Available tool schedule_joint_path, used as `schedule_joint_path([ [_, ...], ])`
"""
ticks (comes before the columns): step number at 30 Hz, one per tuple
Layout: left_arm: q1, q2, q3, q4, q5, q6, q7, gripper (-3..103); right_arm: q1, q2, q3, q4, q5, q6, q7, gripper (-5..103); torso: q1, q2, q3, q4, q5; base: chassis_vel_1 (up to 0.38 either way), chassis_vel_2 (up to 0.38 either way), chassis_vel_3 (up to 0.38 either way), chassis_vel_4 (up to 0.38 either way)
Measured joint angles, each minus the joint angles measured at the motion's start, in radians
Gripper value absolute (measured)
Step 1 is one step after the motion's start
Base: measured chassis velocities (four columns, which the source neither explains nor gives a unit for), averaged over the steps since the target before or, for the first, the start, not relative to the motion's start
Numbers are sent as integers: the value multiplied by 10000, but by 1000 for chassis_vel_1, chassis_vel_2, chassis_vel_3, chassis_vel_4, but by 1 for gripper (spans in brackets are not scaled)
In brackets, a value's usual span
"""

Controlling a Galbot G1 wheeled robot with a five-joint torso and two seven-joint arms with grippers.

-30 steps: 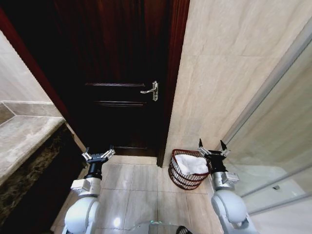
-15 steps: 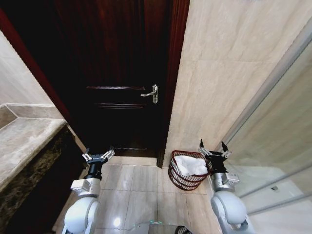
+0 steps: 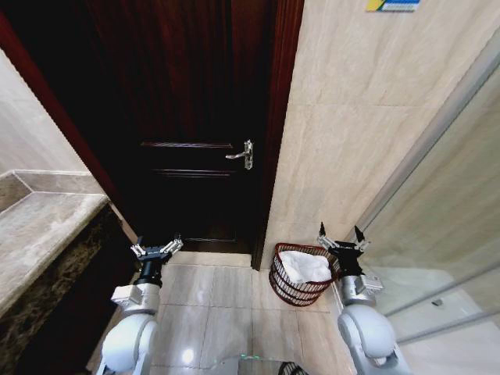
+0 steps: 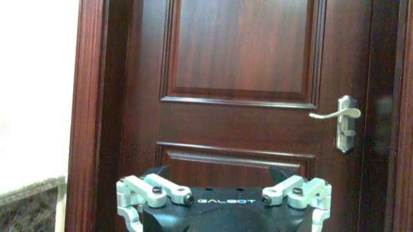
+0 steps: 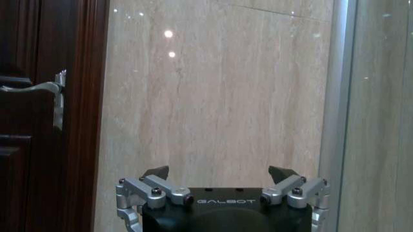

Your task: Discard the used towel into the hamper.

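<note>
We're seeing the whole head view shifting since a second ago: door handle point(image 3: 243, 154) sitting lower in frame, blue-yellow sign point(image 3: 392, 5) now showing at top edge. That's the camera tilting, not the things moving. Dark wood door point(image 3: 187, 117) filling upper centre, beige tiled wall point(image 3: 351, 117) at right, stone counter point(image 3: 39, 234) at left. Hamper point(image 3: 301, 291) is standing at lower centre-right against the wall, white towel point(image 3: 303, 265) already lying inside, so we're judging the discard done. Right gripper point(image 3: 341, 241) is hovering just right of the hamper rim, fingers spread wide, empty. Left gripper point(image 3: 156, 249) is idling at lower left, fingers also wide, empty. Nothing's blocking the hamper.
</note>
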Motion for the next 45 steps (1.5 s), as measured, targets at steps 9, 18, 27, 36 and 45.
schedule_joint_path([
  [9, 26, -49, 69, -117, 112, 55, -3, 100, -77, -112, 177, 109, 175, 15, -5, 100, 219, 484, 266, -1, 0, 0, 0, 0, 0],
  [18, 57, -101, 70, -182, 176, 91, -70, 100, -114, -147, 247, 169, 270, 46, -27, 100, 406, 900, 494, -1, 0, 0, 0, 0, 0],
  [27, 96, -145, 96, -210, 480, 0, -70, 100, -54, -236, 316, 177, 447, 51, -42, 100, 582, 1293, 713, 0, 0, 0, 0, 0, 0],
  [36, 96, -136, 46, -270, 502, -5, -73, 100, -105, -234, 460, 180, 534, 56, -112, 100, 764, 1684, 919, -1, 0, 0, 0, 0, 0],
  [45, 97, -195, 43, -381, 629, 97, -40, 100, -138, -266, 511, 229, 579, 56, -120, 100, 981, 2155, 1175, 0, 0, 0, 0, 0, 0],
])
